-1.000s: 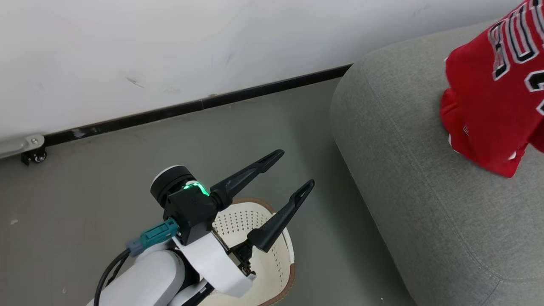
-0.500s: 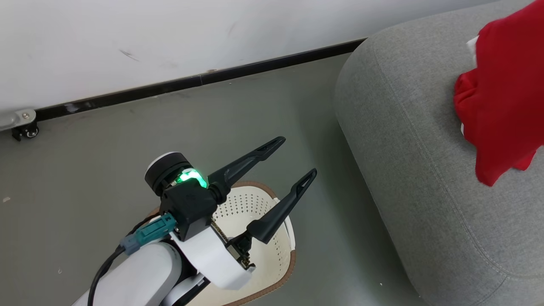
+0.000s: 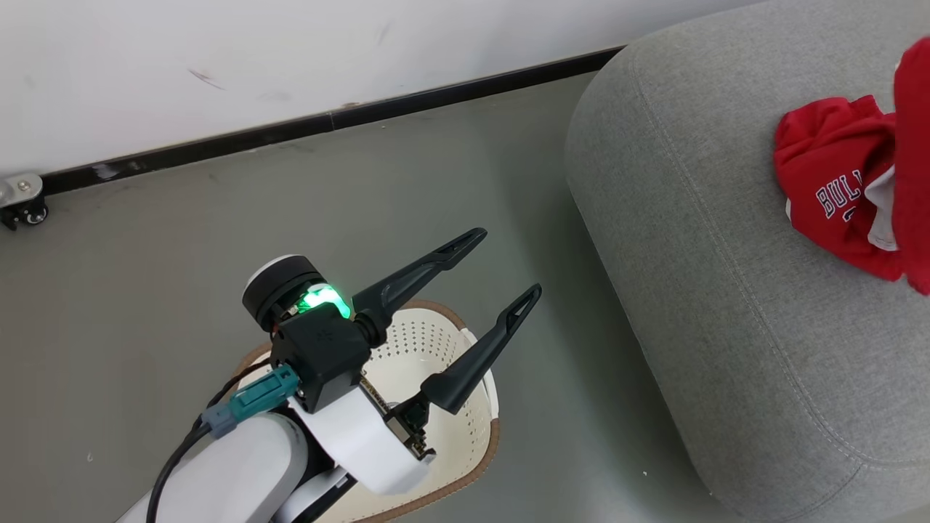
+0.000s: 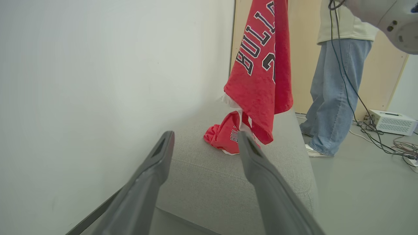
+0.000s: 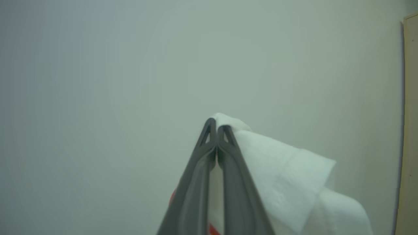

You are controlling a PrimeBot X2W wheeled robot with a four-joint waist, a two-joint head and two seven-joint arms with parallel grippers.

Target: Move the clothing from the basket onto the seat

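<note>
Nearest to me, my left gripper (image 3: 508, 263) hangs over the basket (image 3: 468, 428) on the floor, its two fingers spread wide with nothing between them. What I can see of the basket's perforated wall is bare, though my arm hides much of its inside. Just right of that rises the seat (image 3: 690, 290), and on its grey top lies one crumpled red garment (image 3: 828, 181), well in from the rounded edge. Over it dangles the second jersey (image 4: 261, 75), lettered side showing, its lowest corner close above the crumpled one but, as far as I can tell, not settled. My right gripper (image 5: 216, 125) has its fingers pressed together on a fold of white cloth (image 5: 281, 173), which I take for that jersey's trim. I judge this is the set-down of the last piece: next I must lower until it pools on the seat, then part those fingers and lift clear without dragging it off. Farther off, a person (image 4: 333, 91) in jeans stands beside the seat.
</note>
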